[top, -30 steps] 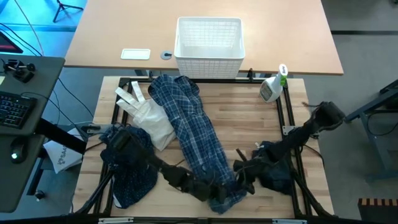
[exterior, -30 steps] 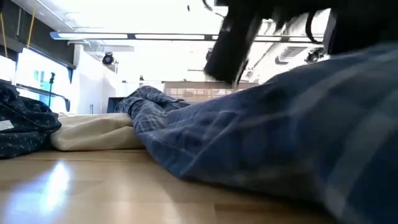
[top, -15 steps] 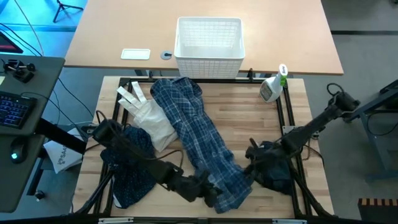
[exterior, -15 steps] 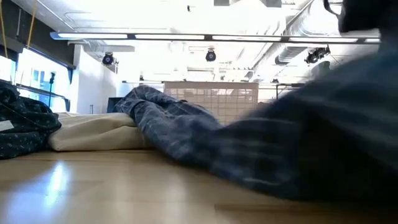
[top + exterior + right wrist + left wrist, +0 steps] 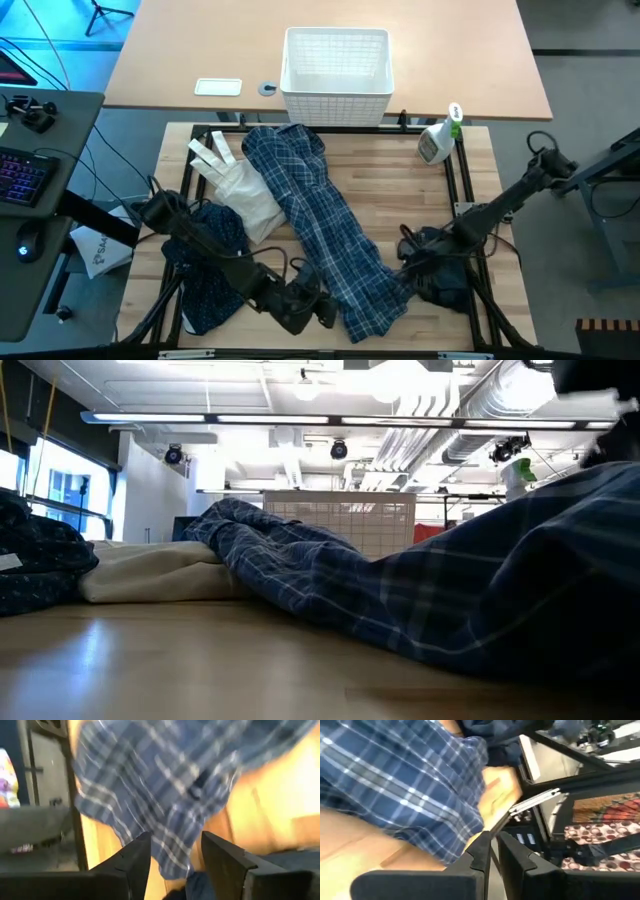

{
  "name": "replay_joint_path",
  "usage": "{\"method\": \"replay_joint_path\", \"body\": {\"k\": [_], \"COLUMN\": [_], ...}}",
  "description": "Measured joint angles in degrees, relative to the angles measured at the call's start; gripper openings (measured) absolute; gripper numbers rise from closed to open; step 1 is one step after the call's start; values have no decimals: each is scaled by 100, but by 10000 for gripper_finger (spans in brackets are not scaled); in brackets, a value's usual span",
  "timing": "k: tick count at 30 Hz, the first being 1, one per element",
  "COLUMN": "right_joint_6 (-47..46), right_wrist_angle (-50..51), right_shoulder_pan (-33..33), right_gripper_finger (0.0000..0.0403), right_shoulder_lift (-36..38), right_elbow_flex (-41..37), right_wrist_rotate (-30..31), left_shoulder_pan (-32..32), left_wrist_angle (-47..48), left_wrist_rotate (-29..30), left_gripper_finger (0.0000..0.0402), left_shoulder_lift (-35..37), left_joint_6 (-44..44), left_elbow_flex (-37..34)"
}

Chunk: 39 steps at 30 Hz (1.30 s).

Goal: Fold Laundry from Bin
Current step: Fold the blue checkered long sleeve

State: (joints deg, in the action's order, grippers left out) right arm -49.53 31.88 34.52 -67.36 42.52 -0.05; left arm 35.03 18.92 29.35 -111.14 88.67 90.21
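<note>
Left pincer (image 5: 322,312) is raised, pinched together beside plaid shirt (image 5: 318,215).

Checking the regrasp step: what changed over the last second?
Both grippers have backed off the plaid shirt's near hem. The left gripper slid left and now sits shut beside the hem, holding nothing. The right gripper pulled right, opened and let the shirt go. The hem shifted slightly right. The bin, cloth bag, dotted navy shirt and spray bottle stayed put.
</note>
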Motion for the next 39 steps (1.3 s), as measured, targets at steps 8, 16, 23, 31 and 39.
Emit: {"method": "replay_joint_path", "body": {"k": [8,16,23,31,39], "right_joint_6": [-975,-1057,-1286,-738,1160], "right_wrist_angle": [-1089,-796,-922,-1032,-1053], "right_shoulder_pan": [323,717,1154,1251,1443], "right_gripper_finger": [160,156,156,156,156], "right_shoulder_lift": [156,132,-103,-119,-81], "right_elbow_flex": [-435,-485,-490,-357,52], "right_wrist_rotate": [993,866,1944,1374,1306], "left_shoulder_pan": [-209,-177,-332,-700,-744], "left_wrist_angle": [536,-372,-1457,-2030,-1115], "left_wrist_rotate": [-801,-1423,-1010,-447,-579], "left_gripper_finger": [23,23,23,14,1], "left_shoulder_lift": [-412,-1224,-2119,-2295,-1502], "left_joint_6": [784,827,-299,-2266,-3436], "left_elbow_flex": [-447,-610,-535,-53,604]}}
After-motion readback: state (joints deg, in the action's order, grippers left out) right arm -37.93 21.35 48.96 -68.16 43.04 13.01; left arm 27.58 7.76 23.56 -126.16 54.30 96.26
